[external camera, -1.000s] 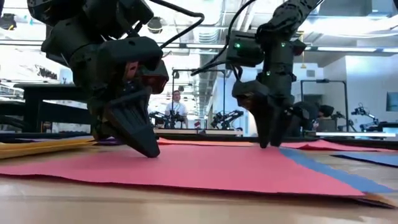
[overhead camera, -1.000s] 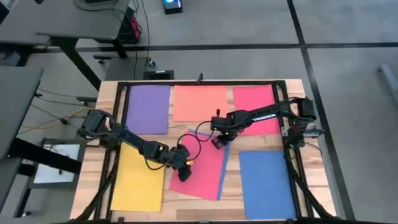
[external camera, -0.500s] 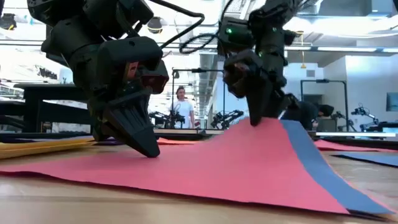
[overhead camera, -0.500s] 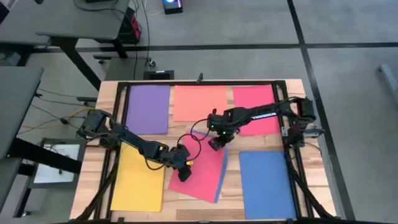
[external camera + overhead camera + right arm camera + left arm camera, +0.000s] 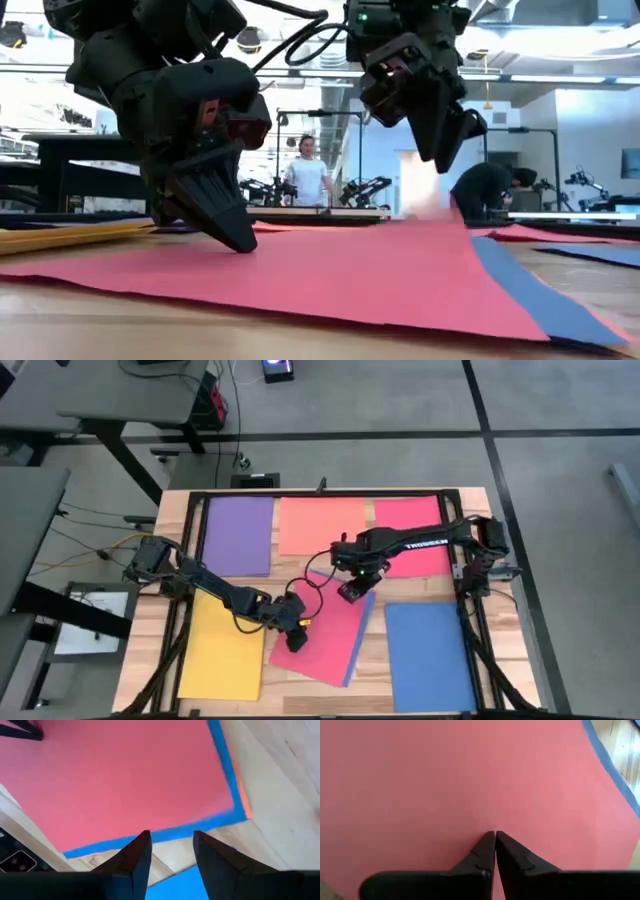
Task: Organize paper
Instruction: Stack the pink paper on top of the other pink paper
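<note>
A pink-red sheet (image 5: pixel 325 632) lies askew at the table's middle on a blue sheet whose edge (image 5: pixel 227 765) shows beside it. My left gripper (image 5: pixel 296 643) is shut, its tips down on the pink-red sheet (image 5: pixel 470 780). My right gripper (image 5: pixel 445 160) hangs open above that sheet's far right corner (image 5: pixel 220 795) and touches nothing. Flat on the table lie a purple sheet (image 5: pixel 238 535), a salmon-orange sheet (image 5: pixel 320 525), a second pink-red sheet (image 5: pixel 410 532), a yellow sheet (image 5: pixel 222 645) and a second blue sheet (image 5: pixel 428 655). My left gripper presses its shut fingertips (image 5: pixel 489 840) down on the middle sheet's near left part (image 5: pixel 495 822). The fingers slant down from the table's left side (image 5: pixel 215 200). The sheet lies flat on the table under them.
A thin orange edge (image 5: pixel 241 800) peeks out under the blue sheet at the corner. A black frame (image 5: pixel 320 494) runs around the table top. Bare wood (image 5: pixel 372 660) shows between the middle stack and the blue sheet at the right. People stand in the room beyond the table (image 5: pixel 305 180).
My right gripper lifted the far right corner of the middle pink-red sheet, raising that part into a slope, then let go and rose. The corner is still falling and the sheet lies slightly turned. My left gripper stayed pressed on the sheet.
</note>
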